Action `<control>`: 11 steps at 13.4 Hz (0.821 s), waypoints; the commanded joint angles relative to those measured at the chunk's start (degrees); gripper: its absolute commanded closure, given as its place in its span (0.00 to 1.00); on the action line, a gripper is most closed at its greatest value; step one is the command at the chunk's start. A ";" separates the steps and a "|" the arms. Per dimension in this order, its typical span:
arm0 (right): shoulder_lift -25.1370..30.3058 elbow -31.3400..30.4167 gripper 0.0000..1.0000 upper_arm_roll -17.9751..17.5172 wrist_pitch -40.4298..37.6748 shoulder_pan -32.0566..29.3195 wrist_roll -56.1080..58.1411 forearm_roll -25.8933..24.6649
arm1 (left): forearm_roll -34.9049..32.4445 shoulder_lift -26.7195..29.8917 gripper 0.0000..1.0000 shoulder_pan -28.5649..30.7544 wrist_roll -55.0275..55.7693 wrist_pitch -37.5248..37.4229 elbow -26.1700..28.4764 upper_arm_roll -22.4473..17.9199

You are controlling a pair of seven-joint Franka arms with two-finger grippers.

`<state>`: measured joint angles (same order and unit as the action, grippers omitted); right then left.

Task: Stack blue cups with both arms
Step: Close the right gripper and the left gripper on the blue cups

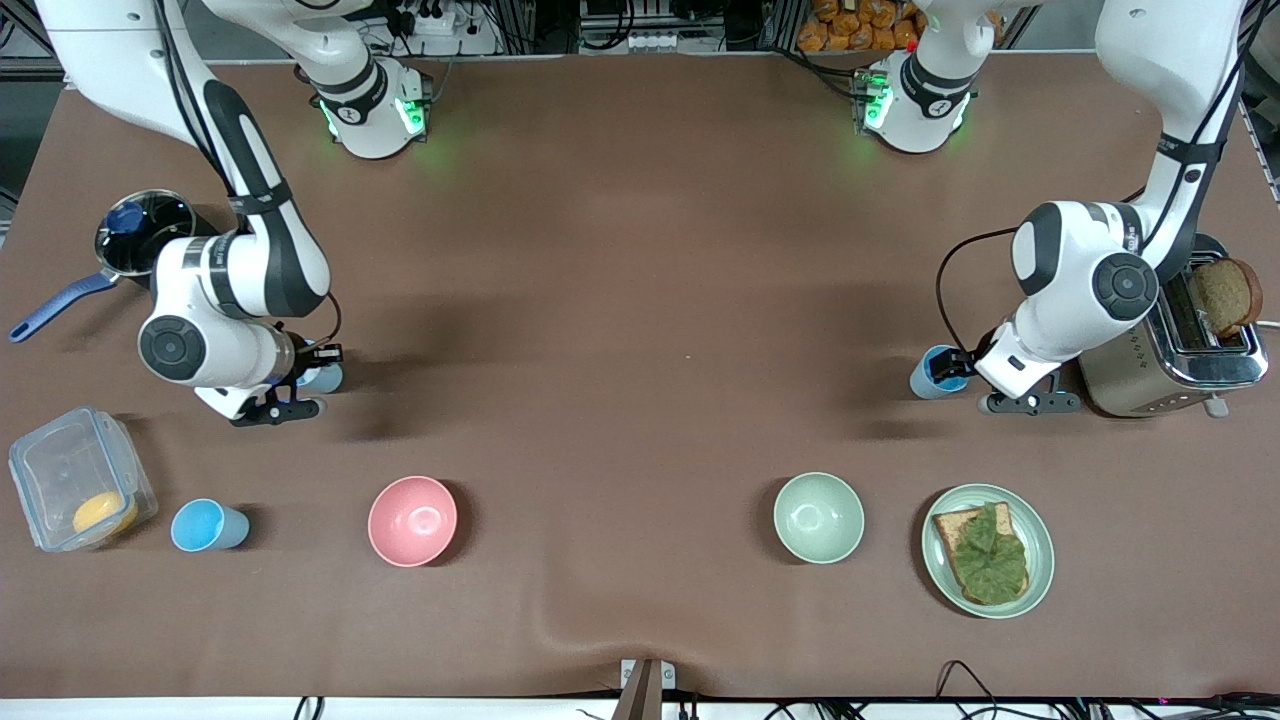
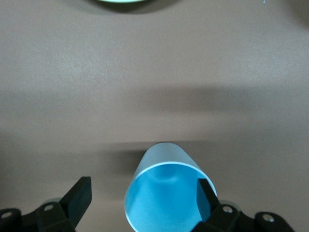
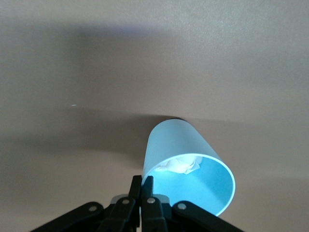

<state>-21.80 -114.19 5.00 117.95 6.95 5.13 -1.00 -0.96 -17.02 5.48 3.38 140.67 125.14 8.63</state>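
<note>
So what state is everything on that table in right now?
Right gripper: shut on the rim of the pale cup.
Left gripper: open, at the bright cup.
Third blue cup: free, empty.
Pink bowl: upright, empty.
Green bowl: upright, empty.
Toaster: bread sticking up.
Pot: lid on.
Plastic box: lid on.
Plate: holds leaf-topped toast.

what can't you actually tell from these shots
Right wrist view: whether the shut right gripper pinches the wall of the right arm's cup; its fingers cover the rim there.
Left wrist view: the near rim of the left arm's cup, cut off by the frame edge at the open left gripper.
</note>
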 commanded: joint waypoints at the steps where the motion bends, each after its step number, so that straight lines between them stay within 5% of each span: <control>1: -0.35 4.05 1.00 -0.17 -4.38 2.44 -2.39 0.21 | -0.97 0.58 0.40 0.50 -0.92 1.18 1.51 0.33; 4: -0.26 8.35 1.00 -0.26 -9.39 9.11 -9.24 6.33 | -0.97 0.93 0.57 1.81 -0.92 1.18 2.39 0.42; 6: -0.78 10.20 1.00 -0.17 -9.67 13.68 -12.49 12.23 | -0.97 1.28 0.95 1.82 -0.92 1.10 2.83 0.42; 11: -7.62 20.64 1.00 -0.26 -8.97 27.48 -30.41 14.88 | -0.97 5.58 1.00 2.87 -1.27 -2.49 1.52 0.51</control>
<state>-24.14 -100.45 3.99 109.76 30.17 -19.51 11.91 -0.97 -15.32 6.87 3.38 140.67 126.37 8.61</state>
